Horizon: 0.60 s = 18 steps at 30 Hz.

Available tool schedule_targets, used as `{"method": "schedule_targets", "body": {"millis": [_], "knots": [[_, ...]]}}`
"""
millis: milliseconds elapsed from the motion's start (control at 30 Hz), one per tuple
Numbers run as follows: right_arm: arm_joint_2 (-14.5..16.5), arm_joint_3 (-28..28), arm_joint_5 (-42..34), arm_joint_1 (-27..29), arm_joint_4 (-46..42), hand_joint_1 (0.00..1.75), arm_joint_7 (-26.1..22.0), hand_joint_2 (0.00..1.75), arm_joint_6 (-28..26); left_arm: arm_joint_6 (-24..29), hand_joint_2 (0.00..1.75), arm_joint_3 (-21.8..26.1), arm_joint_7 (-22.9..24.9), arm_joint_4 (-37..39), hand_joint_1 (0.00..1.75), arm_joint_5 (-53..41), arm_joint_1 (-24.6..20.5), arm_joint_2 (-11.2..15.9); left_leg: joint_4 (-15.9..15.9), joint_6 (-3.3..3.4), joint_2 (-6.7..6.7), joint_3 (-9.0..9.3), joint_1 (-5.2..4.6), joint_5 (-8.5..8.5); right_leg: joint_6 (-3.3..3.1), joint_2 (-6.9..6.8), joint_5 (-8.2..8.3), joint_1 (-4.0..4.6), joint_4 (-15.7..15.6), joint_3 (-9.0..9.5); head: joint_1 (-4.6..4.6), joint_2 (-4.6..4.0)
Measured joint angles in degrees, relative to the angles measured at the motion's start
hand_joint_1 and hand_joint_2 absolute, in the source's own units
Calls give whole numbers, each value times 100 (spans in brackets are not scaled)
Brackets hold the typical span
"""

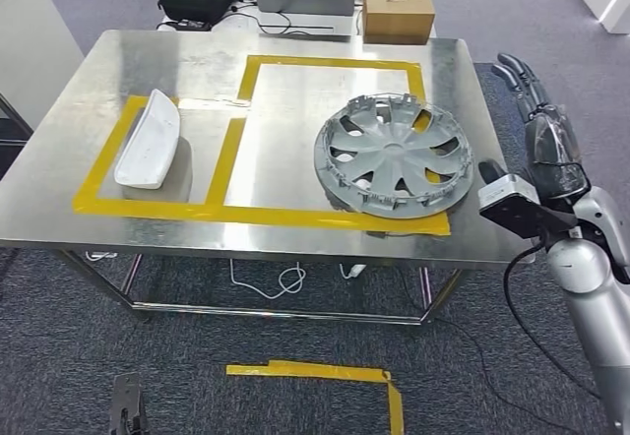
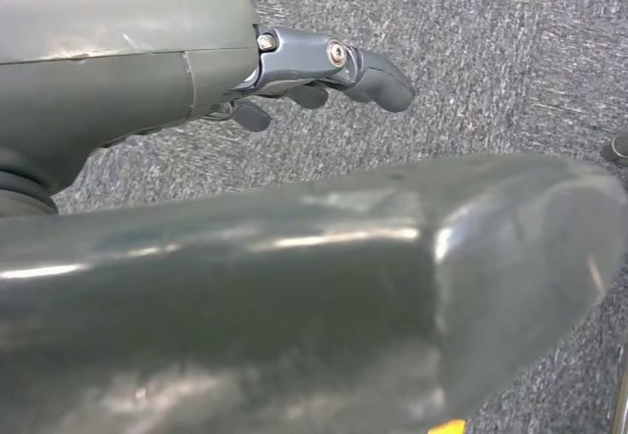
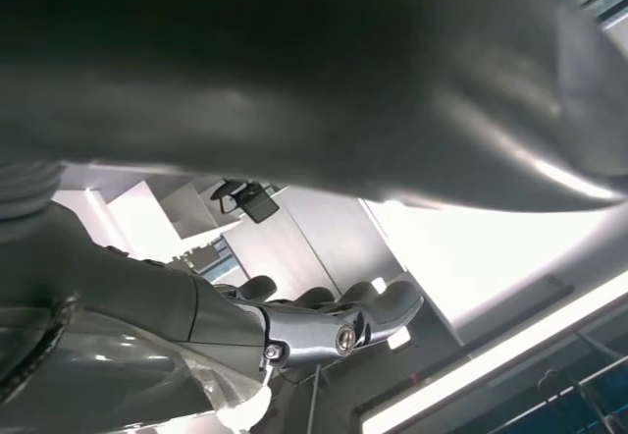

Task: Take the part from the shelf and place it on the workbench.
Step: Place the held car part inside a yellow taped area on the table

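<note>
Hubcap (image 1: 394, 156) on workbench (image 1: 96, 71) — right hand (image 1: 536, 110) raised, empty.

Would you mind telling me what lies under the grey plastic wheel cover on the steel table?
The grey plastic wheel cover rests on the steel table, across the yellow tape outline. Tape shows through its spoke gaps; the rest beneath is covered.

The workbench (image 1: 222, 71) top is bare sheet metal, brushed and dully reflective, edged with glossy yellow tape (image 1: 230, 150). The wheel cover (image 1: 394, 155) looks like matt silver-grey plastic; the white part (image 1: 149, 138) is smooth, slightly glossy plastic. The floor carpet (image 1: 222, 376) is rough grey cloth. The box (image 1: 398, 10) is matt brown cardboard.
</note>
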Motion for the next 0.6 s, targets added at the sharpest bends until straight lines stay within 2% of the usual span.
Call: {"method": "schedule_targets", "body": {"millis": [33,67,100,167,200,233,267,300,367,400,433,500,533,567,600], "knots": [[0,0,-5,14,0,0,0,0,-2,0,0,0,-1,0,0,1,2,7,39,-34,-1,-24,3,-49,-53,-7,40,-10,-6,-26,-4,0],[0,0,-10,28,0,0,-1,0,-3,0,0,1,-2,0,0,8,3,15,166,-67,-2,-72,7,-184,-109,-16,85,-22,-16,-61,-13,0],[0,0,-13,40,0,0,-1,0,-4,0,0,1,-3,0,0,17,3,24,416,-100,-2,-157,15,-406,-155,-26,135,-34,-25,-108,-20,0],[0,0,-14,66,0,0,-1,0,-6,-1,0,2,-4,0,0,33,4,29,1163,-150,-1,-372,29,-917,-191,-31,226,-28,-18,-231,-34,0],[0,0,-14,81,0,0,-1,0,-6,-1,0,2,-4,0,0,35,5,32,1482,-162,-1,-439,32,-1068,-193,-31,273,-25,-12,-299,-33,0],[0,0,-14,96,0,0,-1,0,-6,-1,0,2,-4,0,0,35,5,34,1629,-163,-2,-420,33,-1098,-190,-29,319,-22,-5,-367,-34,0],[0,0,-14,110,0,0,-1,0,-7,-1,0,2,-4,0,0,36,5,38,1551,-153,-2,-294,32,-1020,-184,-26,362,-18,4,-430,-34,0],[0,-1,-14,120,-1,0,-1,0,-7,-1,0,2,-4,0,0,36,4,44,1261,-131,-2,-66,30,-875,-173,-22,401,-14,13,-484,-34,0],[0,-3,-15,125,-8,0,-1,0,-10,-1,0,2,-4,0,0,36,-3,60,405,-61,-6,494,16,-670,-133,-19,470,-3,29,-561,-32,0],[0,-4,-16,125,-13,0,-1,0,-12,-1,0,2,-6,0,0,36,-6,66,92,-29,-9,680,5,-639,-102,-20,505,1,31,-583,-31,0],[0,-4,-17,126,-17,0,-1,0,-14,-1,0,2,-9,0,0,36,-8,70,-86,-2,-10,773,-9,-644,-65,-23,542,0,30,-600,-31,0],[0,-5,-19,130,-25,0,-1,0,-16,-1,0,2,-15,0,0,39,-4,66,-157,48,-6,759,-20,-598,14,-24,615,-7,13,-623,-31,0],[0,-7,-19,132,-28,0,-1,0,-17,-1,0,3,-18,0,0,42,-5,65,-182,81,3,733,-12,-548,46,-21,593,-13,26,-654,-32,0],[0,-9,-20,132,-32,0,-1,0,-18,-1,0,3,-22,0,0,46,-7,65,-208,123,13,691,0,-485,75,-15,475,-18,123,-717,-23,0],[0,-11,-20,133,-34,0,-1,0,-19,-2,0,4,-26,0,0,48,-9,66,-233,154,23,637,14,-420,100,-11,278,-24,328,-812,-16,0]]}}
